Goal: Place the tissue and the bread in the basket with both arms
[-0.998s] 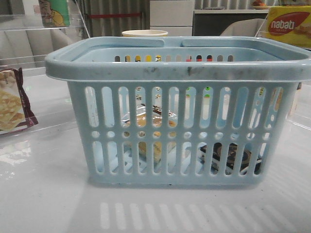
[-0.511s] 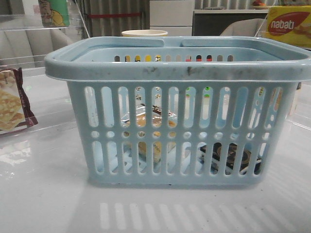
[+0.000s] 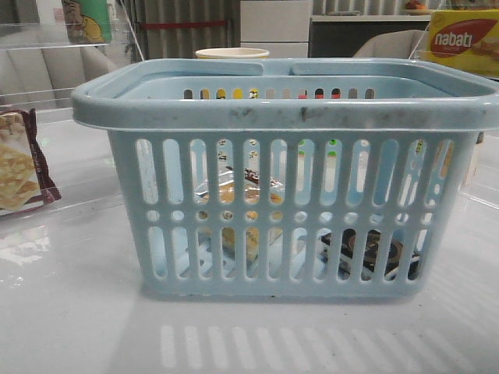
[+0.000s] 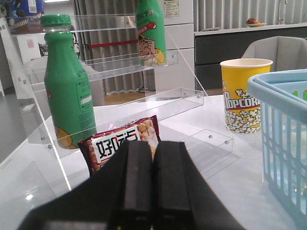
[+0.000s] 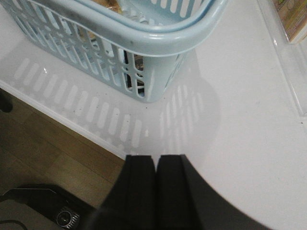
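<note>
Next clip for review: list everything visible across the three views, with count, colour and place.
basket: 1, light blue, table centre
bread: 1, golden-brown, clear wrapper, inside basket
tissue: 1, dark packet, basket floor, right
cracker packet: 1, maroon-edged, left of basket
popcorn cup: 1, yellow, behind basket
green bottles: 2, on clear shelf
nabati box: 1, yellow, far right
left gripper: black, shut, empty
right gripper: black, shut, empty

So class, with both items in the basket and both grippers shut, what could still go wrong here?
1. The light-blue slotted plastic basket stands close to the white table's edge; a nudge might tip it off.
2. The left gripper sits near the maroon-edged cracker packet; moving forward could knock it.
</note>
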Motion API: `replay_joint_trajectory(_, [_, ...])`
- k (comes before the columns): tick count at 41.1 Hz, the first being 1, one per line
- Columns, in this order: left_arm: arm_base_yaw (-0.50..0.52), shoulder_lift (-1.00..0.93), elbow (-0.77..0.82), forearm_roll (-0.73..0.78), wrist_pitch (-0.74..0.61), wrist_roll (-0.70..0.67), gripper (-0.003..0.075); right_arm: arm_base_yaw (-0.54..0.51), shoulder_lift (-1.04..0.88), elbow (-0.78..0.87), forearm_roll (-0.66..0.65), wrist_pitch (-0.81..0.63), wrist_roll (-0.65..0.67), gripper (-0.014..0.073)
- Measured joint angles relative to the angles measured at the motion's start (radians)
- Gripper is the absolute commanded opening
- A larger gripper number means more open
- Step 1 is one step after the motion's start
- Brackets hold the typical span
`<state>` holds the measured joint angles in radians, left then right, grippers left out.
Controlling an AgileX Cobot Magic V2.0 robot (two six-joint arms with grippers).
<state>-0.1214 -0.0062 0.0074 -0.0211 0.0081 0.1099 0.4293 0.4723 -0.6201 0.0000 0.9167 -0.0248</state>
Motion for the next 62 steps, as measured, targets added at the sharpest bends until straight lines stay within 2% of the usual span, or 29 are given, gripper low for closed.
replay_joint_trajectory(10, [0.0,0.0,0.0,0.0,0.0,0.0,0.0099,0.0,-0.002,0.0,0.0,0.0,0.0,0.0057])
replay_joint_trajectory(15, [0.0,0.0,0.0,0.0,0.0,0.0,0.0099,-0.024,-0.042,0.043,-0.016,-0.044,0.0,0.0057])
replay_joint_trajectory(27, [0.0,0.0,0.0,0.0,0.0,0.0,0.0099,-0.277,-0.288,0.392,-0.038,-0.508,0.0,0.0057])
replay_joint_trajectory(37, [0.0,0.0,0.0,0.0,0.0,0.0,0.0099,-0.371,-0.472,0.624,-0.009,-0.756,0.0,0.0057])
replay_joint_trajectory(48, [0.0,0.0,0.0,0.0,0.0,0.0,0.0099,-0.383,-0.483,0.65,0.0,-0.882,0.0,0.0057])
replay_joint_trajectory(62, [0.0,0.0,0.0,0.0,0.0,0.0,0.0099,-0.383,-0.483,0.65,0.0,-0.891,0.0,0.0057])
